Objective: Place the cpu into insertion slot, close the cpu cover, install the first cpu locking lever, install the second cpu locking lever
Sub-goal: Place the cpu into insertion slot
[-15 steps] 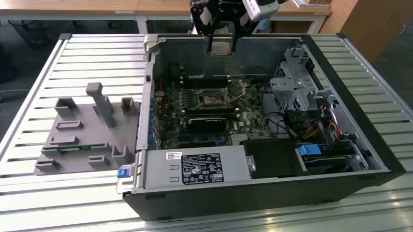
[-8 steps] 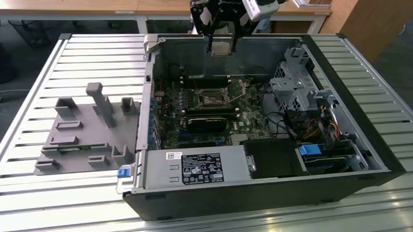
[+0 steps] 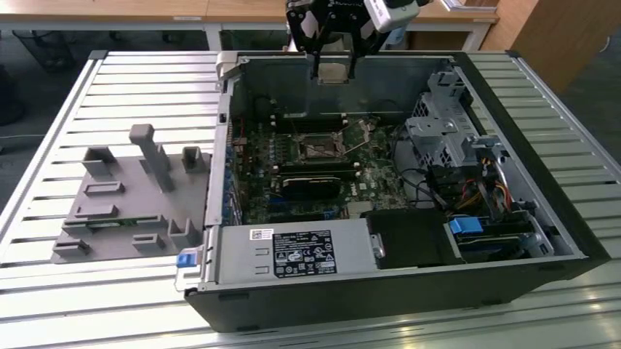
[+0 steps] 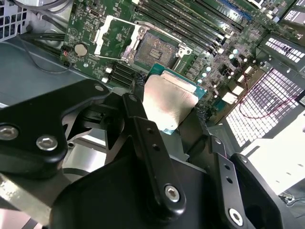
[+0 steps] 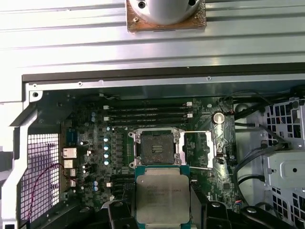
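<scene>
We see the gripper (image 3: 333,67) clamped on the chip (image 3: 333,73), its two black fingers (image 4: 143,129) pressing opposite edges and the silver face left bare between them. In the exterior view the chip hangs over the far wall of the open computer case (image 3: 543,218), well apart from the socket (image 3: 318,151) on the green board below. In both wrist views the socket (image 5: 156,147) lies uncovered just past the chip's (image 5: 162,198) edge, its dark centre showing in full. The cover (image 5: 198,150) is swung open and lies beside the socket, with a coin battery (image 5: 218,117) on the cover's far side. Memory slots (image 5: 147,112) run along another side of the socket. In the exterior view a long black card (image 3: 313,185) sits just beside the socket, a metal drive cage (image 3: 437,138) and cables (image 3: 475,193) crowd the space toward the exterior view's right of it, and a grey moulded tray (image 3: 126,211) rests outside the case, well apart from the socket toward the exterior view's left.
</scene>
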You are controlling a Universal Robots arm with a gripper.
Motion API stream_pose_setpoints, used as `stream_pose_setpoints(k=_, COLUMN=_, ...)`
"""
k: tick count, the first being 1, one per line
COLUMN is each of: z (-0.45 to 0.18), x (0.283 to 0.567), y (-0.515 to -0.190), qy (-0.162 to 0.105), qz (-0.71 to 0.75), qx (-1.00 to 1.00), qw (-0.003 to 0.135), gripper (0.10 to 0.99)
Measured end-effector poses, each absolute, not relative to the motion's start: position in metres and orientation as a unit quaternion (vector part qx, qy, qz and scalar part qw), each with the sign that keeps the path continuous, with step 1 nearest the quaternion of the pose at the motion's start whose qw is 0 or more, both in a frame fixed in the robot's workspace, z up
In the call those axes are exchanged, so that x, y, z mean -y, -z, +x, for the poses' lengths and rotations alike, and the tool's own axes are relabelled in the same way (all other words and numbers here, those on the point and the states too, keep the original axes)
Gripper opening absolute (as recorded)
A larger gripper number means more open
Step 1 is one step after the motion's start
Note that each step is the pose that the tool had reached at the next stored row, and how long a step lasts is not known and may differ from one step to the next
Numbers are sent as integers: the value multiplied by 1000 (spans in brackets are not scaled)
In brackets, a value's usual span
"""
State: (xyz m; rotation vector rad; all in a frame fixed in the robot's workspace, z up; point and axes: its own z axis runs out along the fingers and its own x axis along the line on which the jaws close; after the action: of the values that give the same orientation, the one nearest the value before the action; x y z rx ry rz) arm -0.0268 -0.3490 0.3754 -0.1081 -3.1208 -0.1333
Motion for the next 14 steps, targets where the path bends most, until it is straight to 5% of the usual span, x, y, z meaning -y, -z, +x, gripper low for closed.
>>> stream_pose_setpoints(k=14, z=-27, x=349, y=-375, qy=40, qz=-60, qx=997, qw=7, gripper=541)
